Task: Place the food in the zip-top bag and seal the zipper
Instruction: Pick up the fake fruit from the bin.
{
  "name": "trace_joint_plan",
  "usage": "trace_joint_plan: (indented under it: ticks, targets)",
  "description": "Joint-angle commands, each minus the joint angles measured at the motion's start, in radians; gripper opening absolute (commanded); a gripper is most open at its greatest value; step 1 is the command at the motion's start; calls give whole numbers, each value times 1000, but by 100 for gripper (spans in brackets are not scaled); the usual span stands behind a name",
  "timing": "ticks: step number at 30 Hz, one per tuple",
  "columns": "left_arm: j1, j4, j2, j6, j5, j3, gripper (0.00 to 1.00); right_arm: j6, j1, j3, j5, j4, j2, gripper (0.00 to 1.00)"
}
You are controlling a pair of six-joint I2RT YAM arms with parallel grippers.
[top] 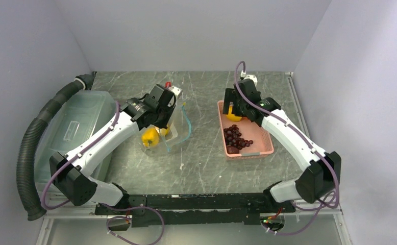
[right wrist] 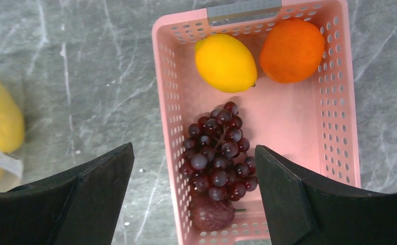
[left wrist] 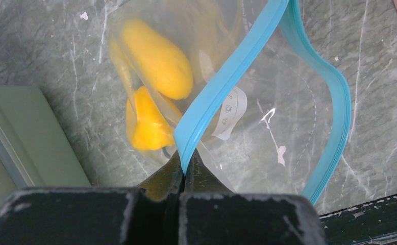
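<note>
The clear zip-top bag point(left wrist: 268, 117) lies left of centre with its mouth open. My left gripper point(left wrist: 186, 166) is shut on its teal-blue zipper point(left wrist: 227, 76), pinching one side of the strip. Two yellow pieces of food are inside: an oblong fruit point(left wrist: 158, 58) and a bell pepper point(left wrist: 148, 122). My right gripper point(right wrist: 194, 148) hangs open above the pink basket point(right wrist: 163, 92), its jaws wide apart and holding nothing. The basket holds a lemon point(right wrist: 225, 62), an orange ball point(right wrist: 292, 43) and a dark purple grape bunch point(right wrist: 217, 153). From above, the left gripper point(top: 167, 122) is at the bag point(top: 178, 133) and the right gripper point(top: 233, 111) is over the basket's far end.
A dark red wrinkled round piece point(right wrist: 212, 212) lies in the basket under the grapes. A large translucent lidded bin point(top: 74, 130) and a black corrugated hose point(top: 30, 148) fill the left side. White walls close in the table on three sides.
</note>
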Motion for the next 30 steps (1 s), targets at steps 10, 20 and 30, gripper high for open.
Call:
trace_joint_plan:
  ticks: [10, 20, 30]
  targets:
    - [14, 49, -42, 16, -13, -11, 0, -160, -97, 104, -88, 100, 239, 94]
    - [38, 64, -49, 12, 26, -19, 0, -200, -116, 198, -114, 113, 413, 94]
    - [39, 64, -35, 14, 29, -20, 0, -226, -132, 224, -38, 151, 528, 94]
